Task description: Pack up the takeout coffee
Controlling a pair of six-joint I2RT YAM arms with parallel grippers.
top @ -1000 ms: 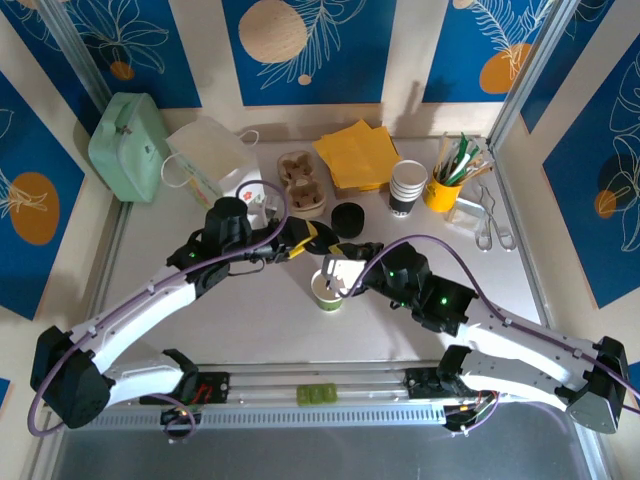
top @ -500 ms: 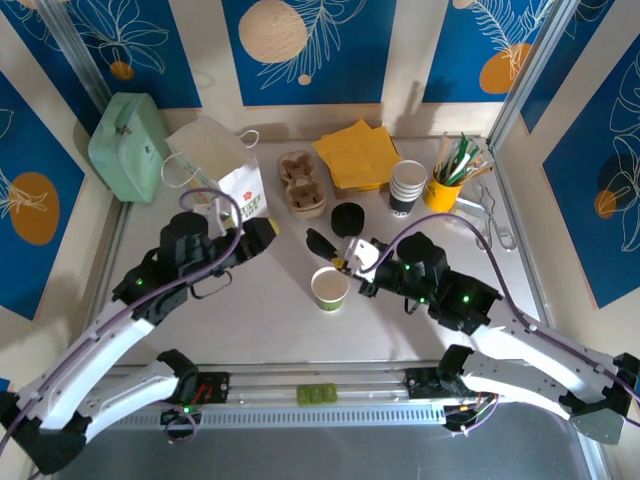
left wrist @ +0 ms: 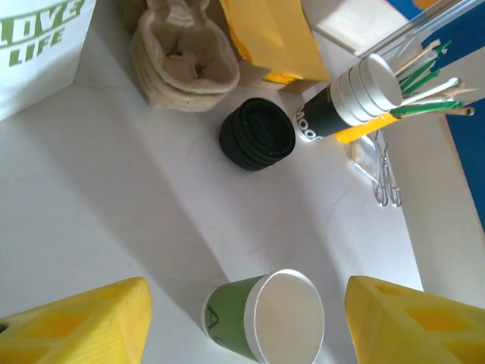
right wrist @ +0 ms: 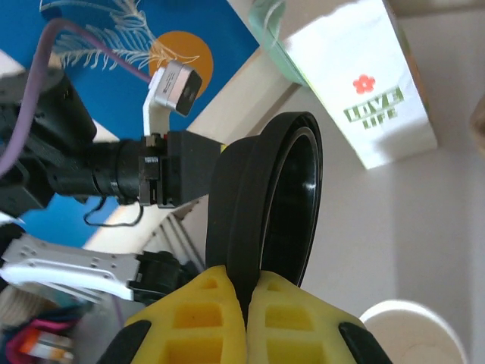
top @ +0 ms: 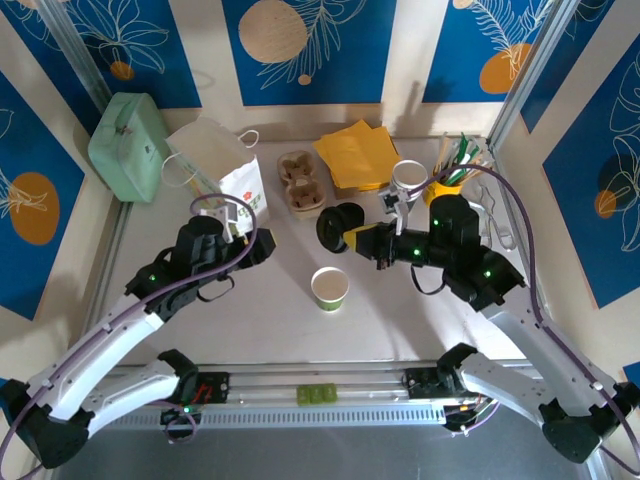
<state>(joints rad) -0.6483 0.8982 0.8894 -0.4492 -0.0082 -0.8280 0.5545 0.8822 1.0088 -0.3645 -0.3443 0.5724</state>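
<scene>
The right pincer [right wrist: 246, 287], shut tight on the rim of the black lid [right wrist: 265, 197], should tip it flat and centre it over the open coffee cup [top: 330, 288] on the worktop just below its tips, while the left pincer [top: 262, 241] gapes empty beside the cup.

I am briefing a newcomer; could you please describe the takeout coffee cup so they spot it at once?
On the white table, look at the open middle, nearer than the row of supplies at the back. The green paper cup stands there alone, upright and lidless. Unlike the stacked dark cups and the yellow straw cup, its side is light green.
</scene>
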